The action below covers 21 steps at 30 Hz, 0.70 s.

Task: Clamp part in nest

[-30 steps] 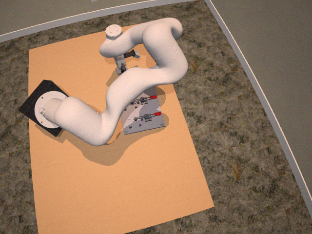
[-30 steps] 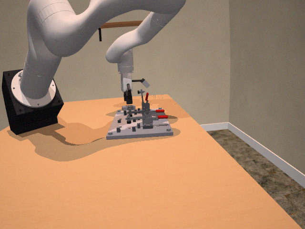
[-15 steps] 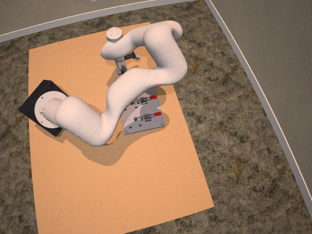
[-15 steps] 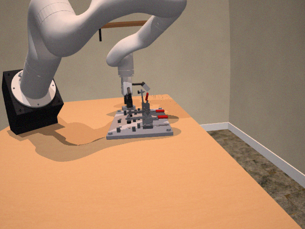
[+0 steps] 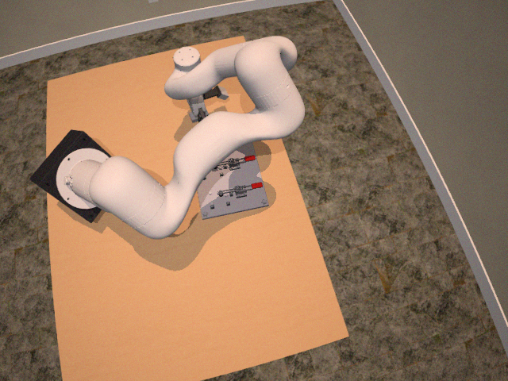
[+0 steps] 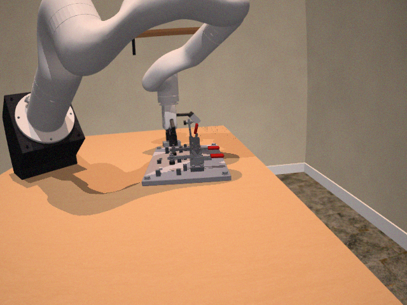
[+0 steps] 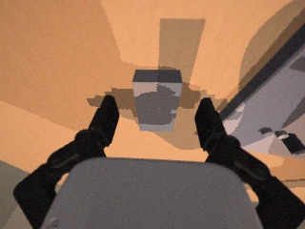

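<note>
Straddling the grey rectangular metal part [image 7: 157, 100], the black two-finger gripper [image 7: 157, 116] stands fully open, empty; lower squarely, centre, then close.

No readable text anywhere I look. No labels, brands, numbers or signs on the part [image 7: 157, 105], the fixture plate [image 5: 233, 192], the red clamp handles [image 5: 257, 185], my base block [image 6: 39, 154] or the worktop [image 6: 197, 246]. Nothing printed on my fingers either.

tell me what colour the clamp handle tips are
Red, on all three clamp handles; clearest in the exterior view.
</note>
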Each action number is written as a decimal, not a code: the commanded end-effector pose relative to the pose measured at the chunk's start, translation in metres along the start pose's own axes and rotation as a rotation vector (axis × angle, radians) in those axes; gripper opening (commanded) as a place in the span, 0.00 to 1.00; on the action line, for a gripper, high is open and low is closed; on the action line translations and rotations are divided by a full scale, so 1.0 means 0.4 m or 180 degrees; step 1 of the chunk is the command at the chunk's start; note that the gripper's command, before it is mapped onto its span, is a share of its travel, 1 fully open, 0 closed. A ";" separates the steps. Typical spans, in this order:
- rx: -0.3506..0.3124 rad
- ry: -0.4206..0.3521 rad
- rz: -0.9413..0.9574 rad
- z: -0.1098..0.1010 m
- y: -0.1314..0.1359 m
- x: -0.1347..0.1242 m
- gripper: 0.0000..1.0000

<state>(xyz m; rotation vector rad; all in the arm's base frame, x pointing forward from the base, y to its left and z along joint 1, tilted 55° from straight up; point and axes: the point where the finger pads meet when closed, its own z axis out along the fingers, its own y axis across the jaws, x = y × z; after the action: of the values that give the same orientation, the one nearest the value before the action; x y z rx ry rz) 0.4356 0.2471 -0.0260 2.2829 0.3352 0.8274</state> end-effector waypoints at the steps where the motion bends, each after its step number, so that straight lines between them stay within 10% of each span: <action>1: 0.0002 0.0003 0.0001 -0.001 -0.001 0.001 1.00; 11: 0.0002 0.0003 0.0001 -0.001 -0.001 0.001 1.00; 12: 0.0002 0.0003 0.0001 -0.001 -0.001 0.001 0.00; 21: 0.0002 0.0003 0.0001 -0.001 -0.001 0.001 0.00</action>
<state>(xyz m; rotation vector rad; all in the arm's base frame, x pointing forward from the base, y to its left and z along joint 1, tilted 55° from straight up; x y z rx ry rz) 0.4357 0.2470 -0.0260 2.2828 0.3352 0.8274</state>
